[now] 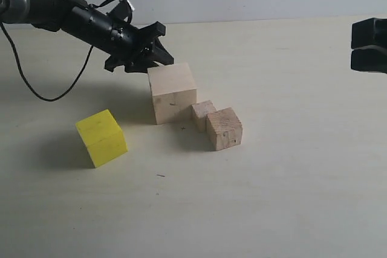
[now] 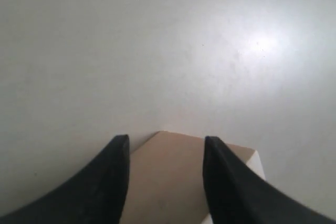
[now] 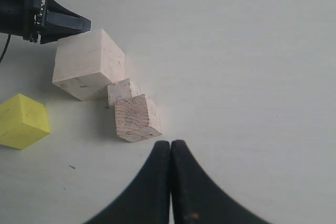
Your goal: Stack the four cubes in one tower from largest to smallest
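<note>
From outside, we saw the left gripper (image 1: 158, 58) poised at the far top edge of the big pale cube (image 1: 172, 92), which sat on the desk (image 1: 290, 197). The yellow cube (image 1: 101, 138) lay apart on its left. The smallest cube (image 1: 202, 113) and the middle wooden cube (image 1: 224, 129) huddled just beside it on the right.

In the left wrist view its fingers (image 2: 105, 182) stood spread above the pale top, pinching nothing.

In the right wrist view the right gripper (image 3: 171, 148) was pressed together, empty.

We judged that no stacking had begun. The next move called for lifting the yellow cube onto the pale one.
</note>
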### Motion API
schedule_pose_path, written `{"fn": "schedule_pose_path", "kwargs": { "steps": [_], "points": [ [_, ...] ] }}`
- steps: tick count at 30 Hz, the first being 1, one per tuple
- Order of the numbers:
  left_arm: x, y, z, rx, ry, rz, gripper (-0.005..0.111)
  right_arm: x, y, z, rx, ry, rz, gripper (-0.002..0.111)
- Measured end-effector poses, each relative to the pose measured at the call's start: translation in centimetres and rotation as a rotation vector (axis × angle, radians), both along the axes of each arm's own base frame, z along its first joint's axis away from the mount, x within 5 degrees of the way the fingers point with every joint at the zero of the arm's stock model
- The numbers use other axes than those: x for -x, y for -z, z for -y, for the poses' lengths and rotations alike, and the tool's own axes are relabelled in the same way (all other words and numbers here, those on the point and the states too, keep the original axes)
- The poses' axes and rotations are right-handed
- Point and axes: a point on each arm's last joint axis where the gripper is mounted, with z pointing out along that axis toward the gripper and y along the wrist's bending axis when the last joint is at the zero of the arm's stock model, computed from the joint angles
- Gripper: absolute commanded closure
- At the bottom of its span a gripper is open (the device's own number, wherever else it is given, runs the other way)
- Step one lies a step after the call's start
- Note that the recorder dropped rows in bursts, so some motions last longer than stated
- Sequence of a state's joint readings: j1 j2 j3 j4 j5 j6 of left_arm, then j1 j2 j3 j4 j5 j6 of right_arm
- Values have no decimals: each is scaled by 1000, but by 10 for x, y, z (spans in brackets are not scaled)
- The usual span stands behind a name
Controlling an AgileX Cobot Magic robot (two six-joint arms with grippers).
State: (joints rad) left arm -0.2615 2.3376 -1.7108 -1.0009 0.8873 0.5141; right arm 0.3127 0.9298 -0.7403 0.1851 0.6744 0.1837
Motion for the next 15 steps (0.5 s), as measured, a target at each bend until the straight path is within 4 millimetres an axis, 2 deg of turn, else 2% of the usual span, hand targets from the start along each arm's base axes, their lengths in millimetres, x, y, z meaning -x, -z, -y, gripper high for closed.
{"fn": "schedule_pose_path", "kwargs": {
  "steps": [15],
  "points": [
    [9, -2, 3, 23, 152, 20, 62, 0, 0, 0, 0, 0, 0, 108]
  ]
}}
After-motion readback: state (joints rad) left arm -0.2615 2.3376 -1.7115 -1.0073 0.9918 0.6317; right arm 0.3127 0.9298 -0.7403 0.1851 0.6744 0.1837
